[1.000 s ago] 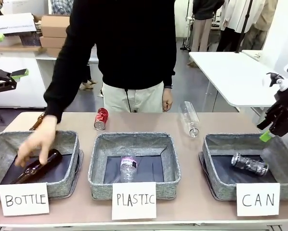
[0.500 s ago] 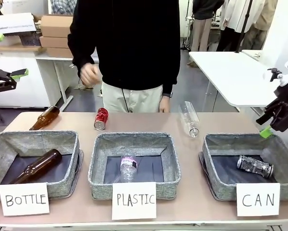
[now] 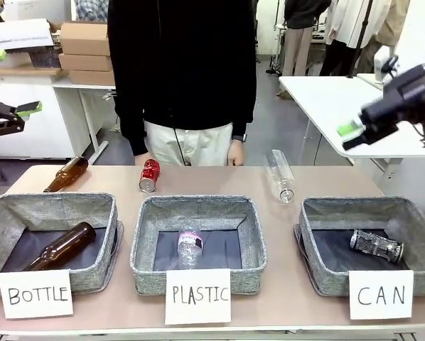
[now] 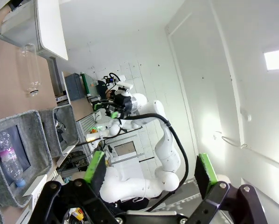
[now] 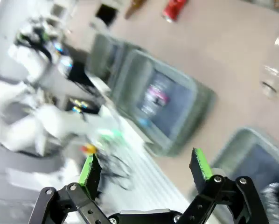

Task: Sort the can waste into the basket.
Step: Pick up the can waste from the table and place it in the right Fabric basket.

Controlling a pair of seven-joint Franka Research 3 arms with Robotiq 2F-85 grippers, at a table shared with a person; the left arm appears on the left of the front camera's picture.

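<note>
The shiny red can (image 3: 149,175) lies on its side on the table behind the PLASTIC basket, also seen as a red can (image 5: 174,8) in the blurred right wrist view. The dark can (image 3: 377,244) lies inside the grey basket (image 3: 308,214) fronted by the card "CAN". My right gripper (image 3: 351,136) hangs high above that basket at the right, open and empty, as its own view confirms for the right gripper (image 5: 145,168). My left gripper (image 3: 24,117) stays at the far left edge; the left gripper (image 4: 150,170) stands open with nothing between its fingers.
A clear plastic bottle (image 3: 280,175) lies on the table behind the CAN basket. A brown bottle (image 3: 65,174) lies at the back left, another in the BOTTLE basket (image 3: 114,213). The PLASTIC basket (image 3: 145,213) holds a plastic bottle. A person stands at the far side, hands down.
My right gripper rose from the CAN basket's far rim and swung up and left. The dark can rolled right inside the basket. The person's hand left the BOTTLE basket and dropped to their side.
</note>
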